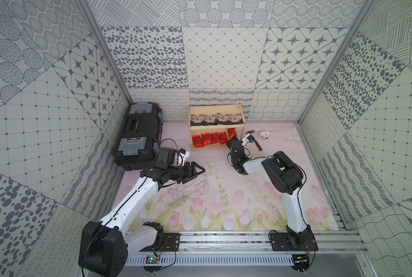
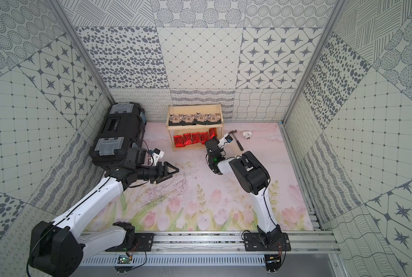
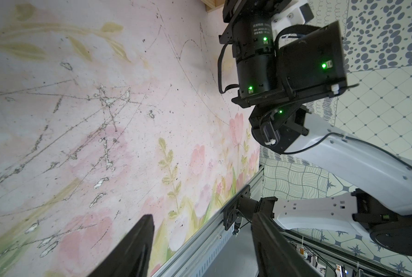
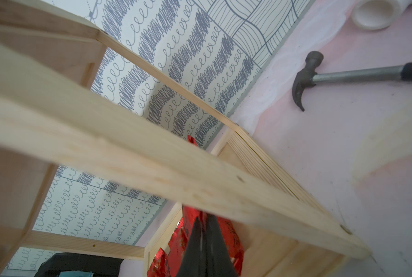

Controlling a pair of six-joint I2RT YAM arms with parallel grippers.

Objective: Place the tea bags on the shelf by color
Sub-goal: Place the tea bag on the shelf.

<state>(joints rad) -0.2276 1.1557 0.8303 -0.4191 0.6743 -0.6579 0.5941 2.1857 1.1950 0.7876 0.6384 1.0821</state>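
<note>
Right jaws closed on rightmost red tea bag (image 1: pixel 230 132).

We identify shiny red tea bags (image 1: pixel 214 139) and black tea bags (image 1: pixel 215 119) with beige patterned labels. We note the light-wood shelf (image 1: pixel 214 127), the pink floral table (image 1: pixel 224 191) and the black, grey-latched toolbox (image 1: pixel 140 134).

Half-seen by the shelf
A blurred rail of the light-wood shelf (image 4: pixel 128 153) covers part of the shiny red foil tea bags (image 4: pixel 231 242); the grey steel hammer (image 4: pixel 358 76) and white plastic fitting (image 4: pixel 373 16) are cut off.
</note>
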